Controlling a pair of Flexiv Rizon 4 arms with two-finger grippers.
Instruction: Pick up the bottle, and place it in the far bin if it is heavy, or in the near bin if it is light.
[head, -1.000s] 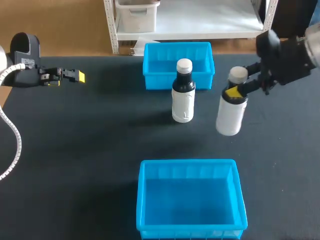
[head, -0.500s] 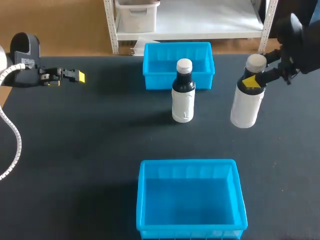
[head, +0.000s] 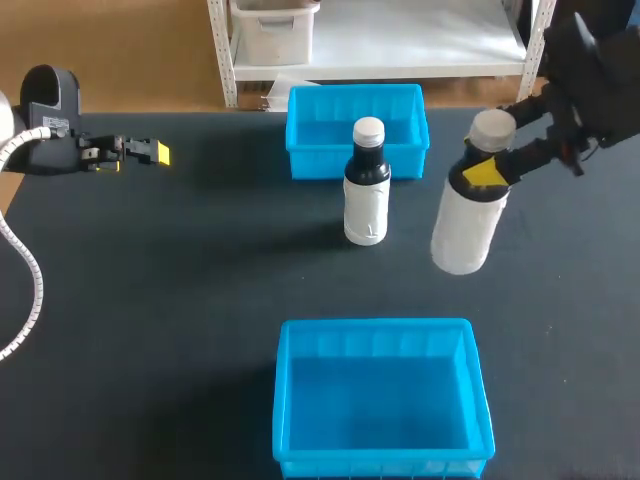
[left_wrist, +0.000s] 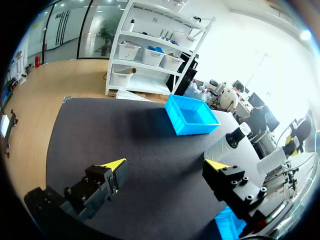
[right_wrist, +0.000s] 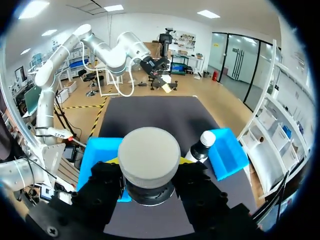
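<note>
A white bottle (head: 463, 228) with a pale cap hangs tilted above the table, right of the middle, and my right gripper (head: 487, 170) is shut on its neck. The right wrist view shows its cap (right_wrist: 149, 152) held between the fingers of that gripper (right_wrist: 149, 167). A second white bottle (head: 366, 190) with a black neck stands upright just in front of the far blue bin (head: 355, 92). The near blue bin (head: 380, 326) lies at the table's front. My left gripper (head: 150, 152) hovers at the far left, open (left_wrist: 165, 165), with nothing between its fingers.
In the right wrist view the black-necked bottle (right_wrist: 200, 145) stands ahead of the gripper by the far bin (right_wrist: 227, 152), with the near bin (right_wrist: 100, 150) on the other side. Bare black tabletop (head: 180, 280) fills the left half.
The right gripper swung the held bottle to the right and then back to the left. The bottle now hangs more tilted. The left arm has not moved.
</note>
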